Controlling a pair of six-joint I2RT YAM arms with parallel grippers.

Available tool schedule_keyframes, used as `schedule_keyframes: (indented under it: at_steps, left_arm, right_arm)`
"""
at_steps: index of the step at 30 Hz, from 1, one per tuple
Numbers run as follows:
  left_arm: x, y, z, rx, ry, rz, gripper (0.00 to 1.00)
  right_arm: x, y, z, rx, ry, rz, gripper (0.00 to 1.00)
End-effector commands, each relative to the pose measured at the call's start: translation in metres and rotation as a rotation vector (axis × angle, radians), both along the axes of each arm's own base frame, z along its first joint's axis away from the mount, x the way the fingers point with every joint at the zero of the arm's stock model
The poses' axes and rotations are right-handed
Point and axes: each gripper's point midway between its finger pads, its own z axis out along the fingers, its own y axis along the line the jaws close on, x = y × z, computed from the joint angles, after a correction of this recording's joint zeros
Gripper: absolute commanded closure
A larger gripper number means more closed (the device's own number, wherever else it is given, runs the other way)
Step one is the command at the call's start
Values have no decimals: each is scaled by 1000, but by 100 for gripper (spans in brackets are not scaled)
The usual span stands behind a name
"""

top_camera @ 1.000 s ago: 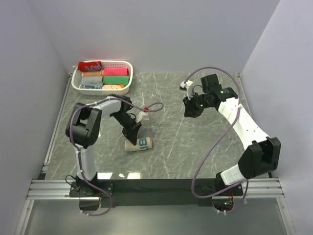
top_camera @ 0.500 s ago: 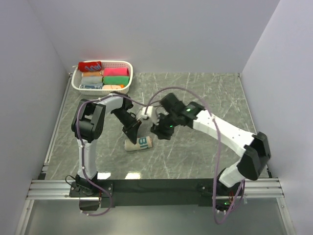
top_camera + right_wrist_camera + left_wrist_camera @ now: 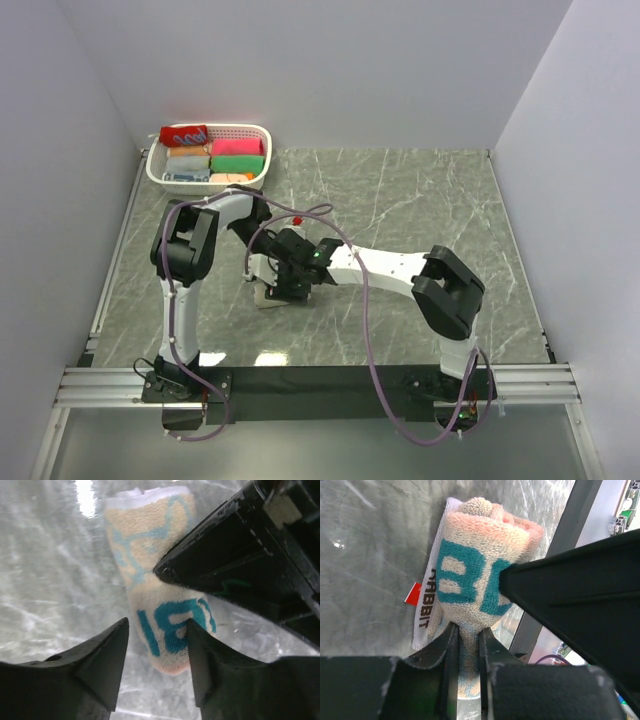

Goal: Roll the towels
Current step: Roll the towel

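The towel (image 3: 280, 293) lies on the grey marbled desk (image 3: 420, 200), well apart from the white basket (image 3: 240, 128) and on the side of it nearer the arm bases. It is already a short fat roll, peach with teal letters. The basket itself is packed with rolled towels in red, green, pink and orange.

Both hands meet at the roll. The left hand (image 3: 262, 274) comes at it from the basket side. In its own wrist view the left hand (image 3: 468, 635) has its two fingers drawn almost together, with a fold of the towel (image 3: 475, 575) pinched in the narrow gap between them, so it is closed on the cloth. A white tag (image 3: 425, 607) printed RABBIT, with a small red tab, runs along the roll's edge next to the desk.

The right hand (image 3: 298, 278) reaches across from the side away from the basket. Its own view shows the right hand (image 3: 156, 630) spread wide — open — with the lettered end of the towel (image 3: 160, 615) showing between the two fingers (image 3: 107, 650). In the left wrist view, one right finger (image 3: 570, 595) lies with its tip against the teal lettering — touching it, as far as the picture shows.
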Motion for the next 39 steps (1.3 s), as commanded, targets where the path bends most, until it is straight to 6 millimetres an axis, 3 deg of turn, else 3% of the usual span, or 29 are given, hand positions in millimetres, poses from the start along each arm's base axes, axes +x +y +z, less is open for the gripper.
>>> schedule_keyframes:
  at_steps: [1, 8, 12, 16, 19, 22, 23, 25, 26, 28, 31, 32, 34, 35, 36, 37, 39]
  left_arm:
    - [30, 24, -43, 92, -165, -91, 82]
    - [41, 28, -28, -13, -164, -29, 68]
    - [54, 32, -12, -81, -187, 40, 59]
    - [76, 49, 16, -169, -240, 177, 50]
    - [95, 69, 44, -223, -319, 289, 41]
    - [115, 115, 68, -230, -417, 450, 40]
    - [120, 123, 85, -235, -494, 476, 39]
    - [115, 143, 88, -194, -565, 521, 38]
    - [118, 149, 110, -179, -710, 507, 37]
    - [99, 154, 100, -111, -755, 501, 37]
    - [75, 146, 117, -76, -917, 418, 36]
    - [63, 140, 105, -47, -917, 378, 35]
    - [59, 121, 112, -3, -1084, 240, 33]
    - [46, 112, 97, 3, -1090, 185, 31]
    - [44, 104, 95, 6, -1136, 141, 29]
    - [43, 83, 103, -23, -1235, 57, 27]
    - [32, 74, 85, 10, -1254, -28, 25]
  right_arm:
    - [13, 15, -9, 14, -53, 21, 44]
    - [-11, -10, -45, -60, 88, 55, 71]
    - [-20, -18, -55, -82, 171, 49, 73]
    - [-18, -13, -51, -53, 244, 26, 74]
    - [-19, -10, -52, -44, 315, 3, 74]
    - [-11, -7, -50, -18, 388, -37, 75]
    - [-7, -12, -53, -22, 429, -65, 75]
    - [-3, -5, -45, 17, 490, -89, 75]
    - [-2, -7, -49, 11, 524, -107, 75]
    - [10, -5, -44, 40, 561, -143, 75]
    - [19, -2, -42, 69, 616, -183, 75]
    - [17, -1, -43, 76, 645, -185, 75]
    - [23, 2, -41, 89, 663, -199, 75]
    - [21, 0, -45, 79, 684, -204, 75]
    - [22, 1, -45, 79, 693, -206, 75]
    - [25, 4, -44, 85, 688, -205, 75]
    - [28, 5, -44, 88, 697, -210, 75]
